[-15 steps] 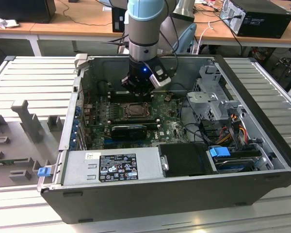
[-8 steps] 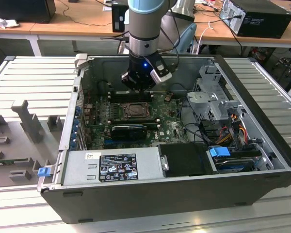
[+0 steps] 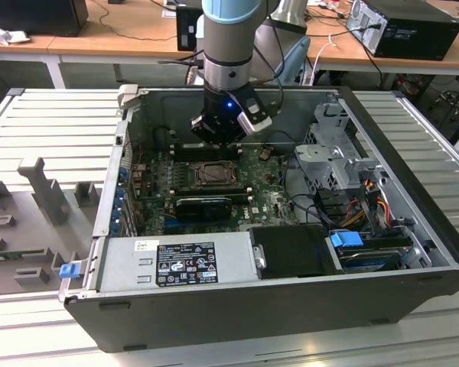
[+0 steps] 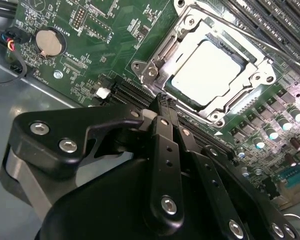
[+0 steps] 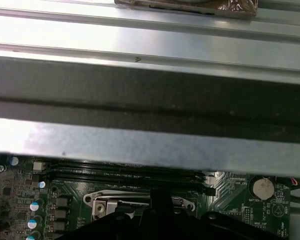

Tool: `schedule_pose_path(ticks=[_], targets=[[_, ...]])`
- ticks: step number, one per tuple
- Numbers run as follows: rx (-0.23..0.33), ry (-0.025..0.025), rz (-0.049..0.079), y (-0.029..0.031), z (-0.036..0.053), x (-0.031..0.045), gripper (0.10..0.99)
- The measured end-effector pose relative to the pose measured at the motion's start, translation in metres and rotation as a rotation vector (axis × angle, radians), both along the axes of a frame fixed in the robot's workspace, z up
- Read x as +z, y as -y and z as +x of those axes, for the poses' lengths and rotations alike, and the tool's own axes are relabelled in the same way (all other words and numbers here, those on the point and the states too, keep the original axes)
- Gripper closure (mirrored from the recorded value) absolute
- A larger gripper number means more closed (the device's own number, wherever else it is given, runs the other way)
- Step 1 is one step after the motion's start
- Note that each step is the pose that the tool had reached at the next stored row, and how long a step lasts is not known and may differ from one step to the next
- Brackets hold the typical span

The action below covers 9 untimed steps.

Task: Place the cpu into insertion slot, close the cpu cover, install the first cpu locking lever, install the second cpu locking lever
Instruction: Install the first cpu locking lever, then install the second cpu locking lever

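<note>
closest to the second wrist view's camera, the black end effector (image 4: 165, 107) hangs with its fingers (image 4: 162, 150) pressed together and pinching nothing, the tips just short of the socket's near edge. just beyond them the cpu (image 4: 206, 75) lies flat in the insertion slot (image 4: 160, 52), its pale metal top showing through the window of the cpu cover (image 4: 227, 102), which lies down over it. around the socket spreads the green motherboard (image 4: 105, 30), with a round coin battery (image 4: 49, 41) well apart from the slot. seen from the exterior view, the end effector (image 3: 218, 136) hovers just above the slot (image 3: 214, 174) inside the open computer case (image 3: 214, 313), and farther back stands a wooden counter (image 3: 130, 34).
</note>
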<state>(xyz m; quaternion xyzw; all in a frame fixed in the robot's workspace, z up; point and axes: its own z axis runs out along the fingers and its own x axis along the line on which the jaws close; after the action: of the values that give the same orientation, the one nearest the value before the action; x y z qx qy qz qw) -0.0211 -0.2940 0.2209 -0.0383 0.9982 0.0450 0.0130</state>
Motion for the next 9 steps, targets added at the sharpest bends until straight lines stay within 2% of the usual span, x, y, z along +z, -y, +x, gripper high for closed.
schedule_pose_path(ticks=[6, 9], targets=[[0.0, 0.0, 0.0, 0.0039, 0.0001, 0.0, 0.98], [0.0, 0.0, 0.0, 0.0097, 0.0001, 0.0, 0.98]])
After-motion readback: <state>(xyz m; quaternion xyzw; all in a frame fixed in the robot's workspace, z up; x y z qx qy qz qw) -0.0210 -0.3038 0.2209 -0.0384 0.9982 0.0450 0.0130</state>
